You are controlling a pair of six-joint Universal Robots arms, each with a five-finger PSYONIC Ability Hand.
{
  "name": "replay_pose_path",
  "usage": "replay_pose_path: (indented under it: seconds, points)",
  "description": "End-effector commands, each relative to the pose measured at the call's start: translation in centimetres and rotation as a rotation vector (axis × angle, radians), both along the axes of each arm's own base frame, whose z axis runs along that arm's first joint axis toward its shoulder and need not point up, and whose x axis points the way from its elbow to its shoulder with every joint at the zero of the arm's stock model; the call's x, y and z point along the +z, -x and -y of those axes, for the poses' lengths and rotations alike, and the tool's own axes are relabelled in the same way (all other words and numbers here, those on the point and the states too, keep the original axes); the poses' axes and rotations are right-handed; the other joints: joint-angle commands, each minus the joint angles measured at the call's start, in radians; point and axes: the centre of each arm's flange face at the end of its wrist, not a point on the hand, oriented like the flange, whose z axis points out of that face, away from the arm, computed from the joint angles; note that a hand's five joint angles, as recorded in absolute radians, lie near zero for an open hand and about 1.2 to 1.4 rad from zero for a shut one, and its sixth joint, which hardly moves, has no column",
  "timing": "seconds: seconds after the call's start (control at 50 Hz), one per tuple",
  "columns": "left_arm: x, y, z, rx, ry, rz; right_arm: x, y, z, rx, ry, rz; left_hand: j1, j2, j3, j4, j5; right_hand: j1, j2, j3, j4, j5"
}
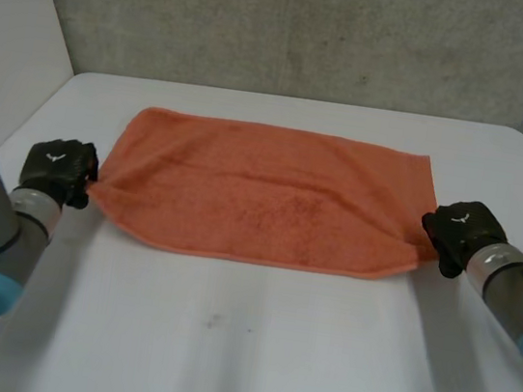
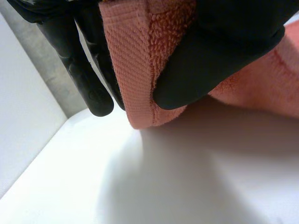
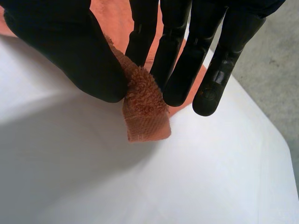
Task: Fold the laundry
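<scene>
towel (image 1: 266,195) spread on table (image 1: 240,349) | my left hand (image 1: 56,170) pinches its left end, my right hand (image 1: 463,234) its right end | risk: shallow right pinch may slip if I pull unevenly

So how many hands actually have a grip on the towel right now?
2. The left hand pinches the left edge of the orange towel; the right hand pinches its right edge.

- The orange terry-cloth towel (image 1: 266,197) looks soft and matt, its pile looped and fuzzy, its hem band flat-woven.
- The white table (image 1: 269,353) is smooth, with a faint sheen.
- The black left hand (image 1: 59,169) and black right hand (image 1: 463,234) look like smooth, slightly glossy rubber or plastic.
</scene>
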Motion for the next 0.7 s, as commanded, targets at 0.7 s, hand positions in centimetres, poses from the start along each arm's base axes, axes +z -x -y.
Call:
replay_pose_path:
  seconds: [0.7]
  points:
    - [0.9,-1.1,3.1,-0.011,-0.081,0.257,-0.2,3.1,3.4,0.015,-0.034,-0.217,0.219,0.178,0.180,0.179,0.184,0.434,0.224,0.211,0.204,0.227]
